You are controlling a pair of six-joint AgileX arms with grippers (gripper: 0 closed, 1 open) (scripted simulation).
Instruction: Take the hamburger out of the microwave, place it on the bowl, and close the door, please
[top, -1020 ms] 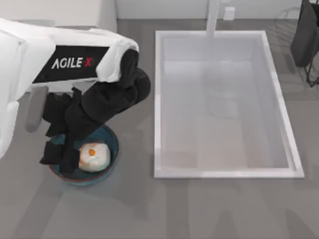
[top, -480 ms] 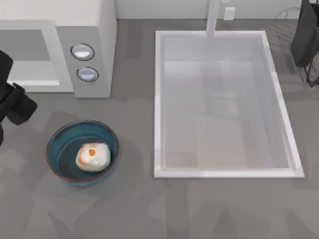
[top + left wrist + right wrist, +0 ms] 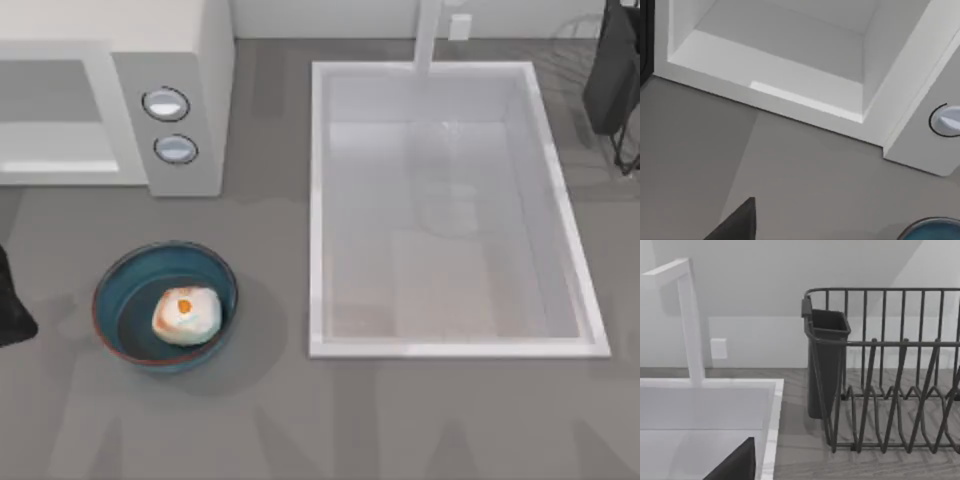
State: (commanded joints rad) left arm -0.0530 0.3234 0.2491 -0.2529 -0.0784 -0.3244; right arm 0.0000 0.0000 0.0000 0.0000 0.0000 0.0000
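Grey tabletop (image 3: 400, 420) fills the top view. At about 10 o'clock stands the microwave (image 3: 190, 60), its grey cavity (image 3: 50, 110) showing and two knobs (image 3: 166, 104) on the side panel; whether the door is in view cannot be told. At 8 o'clock sits the bowl (image 3: 118, 290), with the hamburger (image 3: 186, 315) inside it, orange spot up. A white sink (image 3: 318, 200) takes the middle and right, a faucet (image 3: 428, 35) at its far rim. A dark rack (image 3: 612, 70) stands at 2 o'clock. A black part of the left arm (image 3: 12, 305) shows at 9 o'clock, well apart from the bowl.

From the left wrist, the microwave's cavity (image 3: 790, 40) lies open to the camera, one knob (image 3: 946, 120) beside it and a sliver of the bowl (image 3: 935, 229) at 5 o'clock. A dark tip of the left gripper (image 3: 737, 222) shows at 7 o'clock; apart or together cannot be told.

From the right wrist come the sink (image 3: 767, 430), the faucet (image 3: 690, 320), the rack (image 3: 890, 370) and its dark cup (image 3: 825, 365). A dark tip of the right gripper (image 3: 737, 462) shows; its state cannot be told. No writing can be read.
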